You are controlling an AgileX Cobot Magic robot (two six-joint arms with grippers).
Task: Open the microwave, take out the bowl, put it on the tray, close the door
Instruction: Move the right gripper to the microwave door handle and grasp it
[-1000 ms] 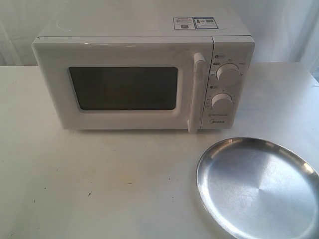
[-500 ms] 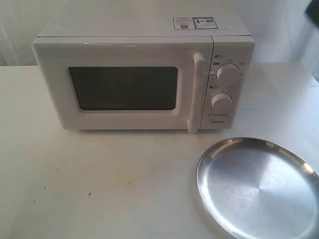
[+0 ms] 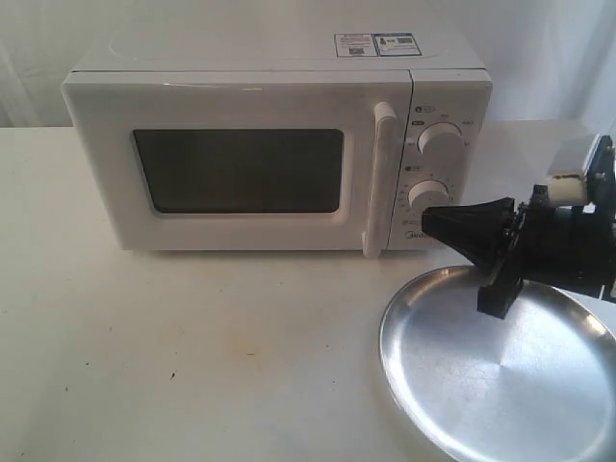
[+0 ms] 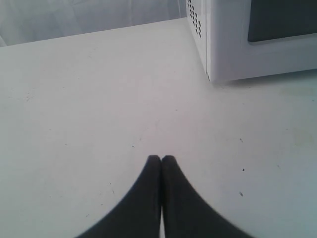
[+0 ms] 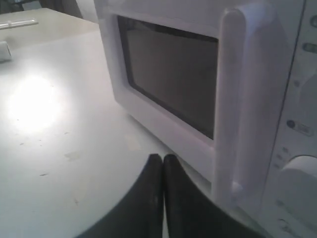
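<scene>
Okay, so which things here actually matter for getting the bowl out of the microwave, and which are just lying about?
For the job: microwave, its shut door, bar handle, tray, right gripper. The bowl is not in view.

Lying about: small white object and pale flat strip, both only in the right wrist view, too blurred to name.

- microwave (image 3: 96,144) interior: hidden behind dark window (image 3: 239,171); contents can't tell.
- top stickers (image 3: 375,44): print too small to read.
- tray (image 3: 452,385): cut by bottom and right edges in ext. view; far rim partly covered by right gripper (image 3: 426,223).
- knob (image 5: 302,171), right wrist view: blurred, cut off.
</scene>
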